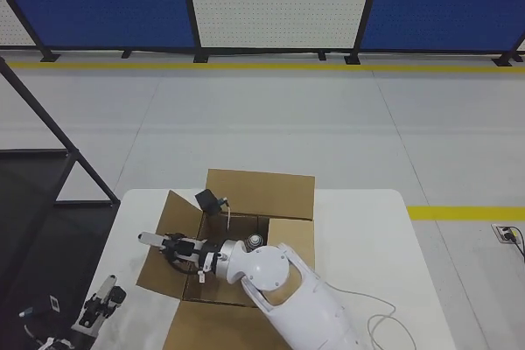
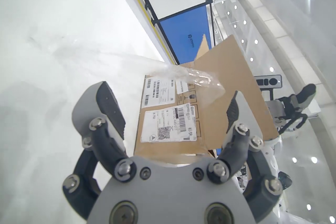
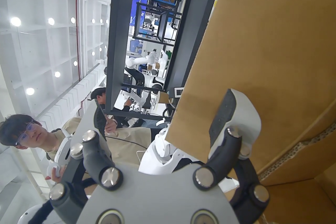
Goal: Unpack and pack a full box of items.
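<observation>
Top view: an open cardboard box (image 1: pixel 271 194) sits on the white table (image 1: pixel 367 254), toward the table's 9 o'clock half, with all four flaps out. Inside is a round grey thing (image 1: pixel 256 238) near the middle; the rest is too dark to tell.

The right gripper (image 1: pixel 155 240) is out across the box at its 9 o'clock flap (image 3: pixel 262 38), with the arm low and nearly level over the opening. In the right wrist view the jaws are wide and hold nothing. The flap's free edge is between them, and one pad is on the cardboard face or just off it, cannot tell which.

The left gripper (image 2: pixel 170 89) is low at the table's 8 o'clock edge, pointing up at the box's labelled outer side, jaws wide and empty. Clear plastic film (image 2: pixel 195 76) pokes over the box rim there.

Step, my guess: early unpacking, with the right arm pushing or about to pinch the flap to keep the opening clear. The next move calls for closing on the flap edge or backing off it. After that comes dipping in for an item without catching the flaps.
</observation>
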